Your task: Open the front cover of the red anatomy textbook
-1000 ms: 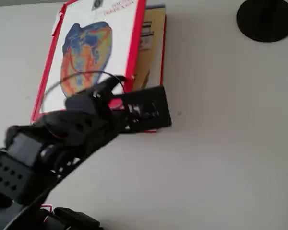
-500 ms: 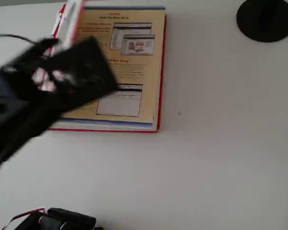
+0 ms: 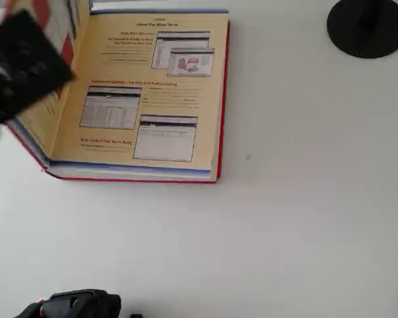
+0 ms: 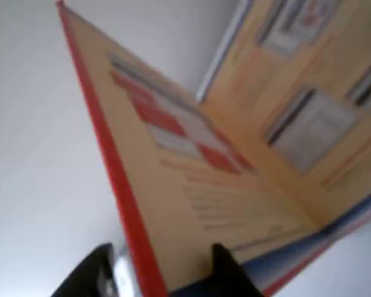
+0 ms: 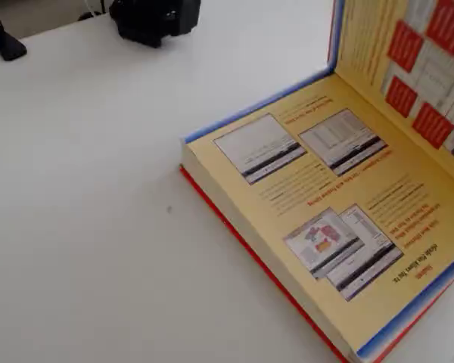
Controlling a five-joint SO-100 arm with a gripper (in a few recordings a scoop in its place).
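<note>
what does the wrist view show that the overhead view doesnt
Wrist view alone: the two fingers straddling the red edge of the front cover, one on each side of it, with the gripper at the bottom of the picture.

Overhead view alone: most of the red anatomy textbook lying on the white table, a black round disc at top right, and the arm as a dark blur at the left edge.

Both: the cover lifted past upright, its cream-yellow inner side with red boxes, and the page with grey screenshots.
</note>
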